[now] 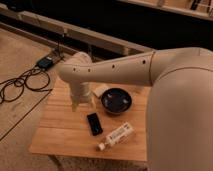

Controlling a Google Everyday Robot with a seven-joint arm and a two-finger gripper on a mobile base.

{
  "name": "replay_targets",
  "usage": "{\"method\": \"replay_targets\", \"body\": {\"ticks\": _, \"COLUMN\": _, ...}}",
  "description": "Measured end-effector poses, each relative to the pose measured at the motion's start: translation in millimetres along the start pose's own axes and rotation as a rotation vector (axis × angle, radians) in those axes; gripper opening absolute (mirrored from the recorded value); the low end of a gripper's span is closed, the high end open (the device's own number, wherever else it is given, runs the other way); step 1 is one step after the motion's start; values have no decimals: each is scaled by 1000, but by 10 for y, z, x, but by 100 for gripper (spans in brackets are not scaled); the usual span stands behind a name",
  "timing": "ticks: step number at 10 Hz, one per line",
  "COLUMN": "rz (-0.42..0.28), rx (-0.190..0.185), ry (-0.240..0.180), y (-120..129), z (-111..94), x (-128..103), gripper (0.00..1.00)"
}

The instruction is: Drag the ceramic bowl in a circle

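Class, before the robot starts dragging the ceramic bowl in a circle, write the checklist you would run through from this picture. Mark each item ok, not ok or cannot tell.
1. Bowl upright on the table: ok. The ceramic bowl sits upright on the wooden table.
2. Gripper at the bowl: ok. The gripper is low, just left of it.
3. Gripper touching the bowl: cannot tell.
4. Room for a circle: not ok. The black phone and white bottle lie close in front, and the white block is at its left rear.
5. Margin to the table's far edge: not ok, it looks small.
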Motion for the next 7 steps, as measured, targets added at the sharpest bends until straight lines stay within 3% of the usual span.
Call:
{"method": "replay_targets", "body": {"ticks": 4, "rz": 2, "rx": 0, "ry": -1, "y": -28, "z": 21, "x": -37, "gripper": 65}}
{"method": "replay_targets", "body": {"ticks": 7, "rz": 13, "rx": 14, "ry": -18, "y": -347, "z": 204, "x": -359, "gripper": 65}}
